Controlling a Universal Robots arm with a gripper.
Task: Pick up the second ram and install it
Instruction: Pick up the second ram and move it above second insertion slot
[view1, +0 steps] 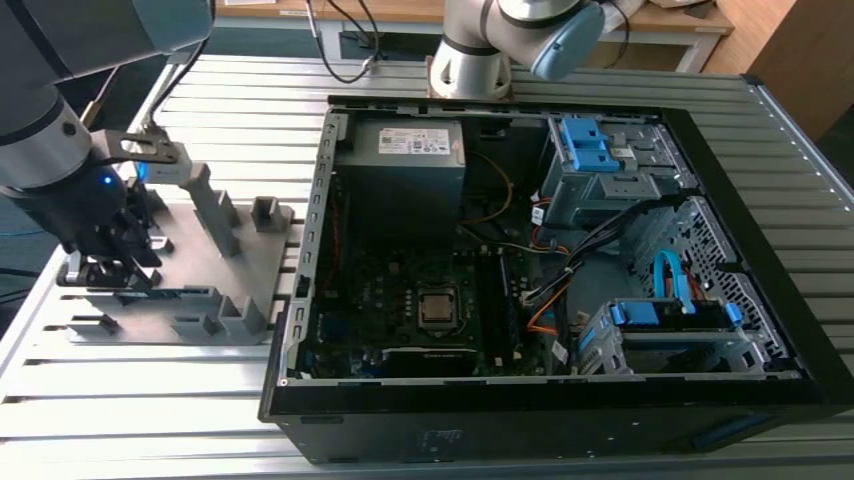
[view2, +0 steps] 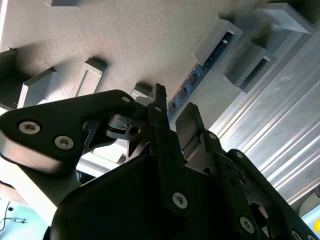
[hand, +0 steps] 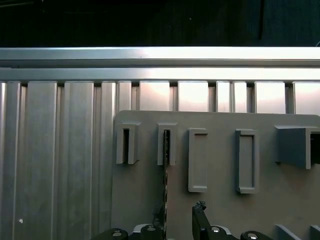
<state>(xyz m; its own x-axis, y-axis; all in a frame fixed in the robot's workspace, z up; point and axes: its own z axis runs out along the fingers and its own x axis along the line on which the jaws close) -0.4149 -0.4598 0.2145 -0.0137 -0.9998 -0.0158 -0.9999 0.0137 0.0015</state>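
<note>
The second ram (view1: 160, 296) stands on edge in slotted blocks of the grey holder plate (view1: 260, 262), on the exterior view's left. It appears as a thin dark strip (hand: 165, 185) in the first wrist view, and as a dark board with chips (view2: 197, 75) in the second wrist view. My gripper (view1: 114, 268) is down over one end of it. Its dark fingers (view2: 189, 122) straddle the stick, with a gap still showing on one side. The gripper (hand: 179, 220) is open and the stick rests in its holder.
An open computer case (view1: 300, 300) lies on the exterior view's right, with motherboard (view1: 400, 290), power-supply box (view1: 400, 150), cables and blue drive cages (view1: 594, 150). Tall grey blocks (view1: 214, 210) rise from the holder plate. Another arm's base (view1: 474, 65) stands behind the case on the slatted metal table (view1: 134, 400).
</note>
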